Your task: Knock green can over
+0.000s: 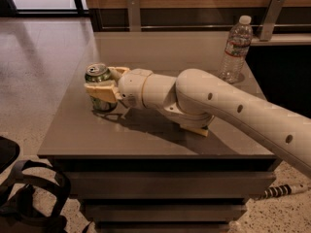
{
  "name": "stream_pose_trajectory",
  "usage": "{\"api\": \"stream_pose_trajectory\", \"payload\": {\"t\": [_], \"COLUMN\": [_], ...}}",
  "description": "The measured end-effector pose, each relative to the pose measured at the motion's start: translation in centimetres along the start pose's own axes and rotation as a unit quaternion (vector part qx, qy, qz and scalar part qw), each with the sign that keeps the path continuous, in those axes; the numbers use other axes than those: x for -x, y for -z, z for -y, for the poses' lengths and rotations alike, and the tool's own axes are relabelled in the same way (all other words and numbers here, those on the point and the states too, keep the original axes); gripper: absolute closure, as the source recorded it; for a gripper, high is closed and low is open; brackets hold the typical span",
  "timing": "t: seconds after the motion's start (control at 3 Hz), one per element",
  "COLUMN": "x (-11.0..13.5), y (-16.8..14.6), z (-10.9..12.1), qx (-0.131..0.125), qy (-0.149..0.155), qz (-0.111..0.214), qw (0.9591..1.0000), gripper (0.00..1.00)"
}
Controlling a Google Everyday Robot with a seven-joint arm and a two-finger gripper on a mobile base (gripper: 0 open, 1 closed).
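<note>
The green can (97, 72) stands upright near the left edge of the grey table (146, 140), its silver top showing. My gripper (101, 80) has reached it from the right on the white arm (209, 101). The jaws are closing, with one yellowish finger (99, 90) across the can's front and the other behind it. The can's lower part shows below the front finger. I cannot tell whether the fingers touch the can.
A clear plastic water bottle (235, 50) stands at the table's back right. A pale sponge-like block (197, 128) lies under the arm near the middle. The table's left edge is close to the can, with floor beyond. A dark bag (24, 198) sits on the floor at lower left.
</note>
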State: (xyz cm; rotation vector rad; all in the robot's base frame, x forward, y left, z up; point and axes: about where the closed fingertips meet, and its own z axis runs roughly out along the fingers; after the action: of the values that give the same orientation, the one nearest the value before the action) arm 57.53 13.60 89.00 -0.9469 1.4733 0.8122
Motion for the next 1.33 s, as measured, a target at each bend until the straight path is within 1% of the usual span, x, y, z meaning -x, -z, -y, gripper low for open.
{"api": "stream_pose_trajectory", "payload": {"t": [0.33, 0.67, 1.0, 1.33], "x": [0.1, 0.6, 2.0, 7.0], "y": [-0.1, 0.2, 1.1, 1.2], "z": [-0.1, -0.1, 0.3, -2.9], "qx": [0.001, 0.003, 0.002, 0.04], "qy": [0.0, 0.007, 0.026, 0.093], "qz": [0.0, -0.011, -0.054, -0.114], "qw": [1.0, 0.9999, 0.9982, 0.9883], "gripper": [0.98, 1.0, 1.0, 1.0]}}
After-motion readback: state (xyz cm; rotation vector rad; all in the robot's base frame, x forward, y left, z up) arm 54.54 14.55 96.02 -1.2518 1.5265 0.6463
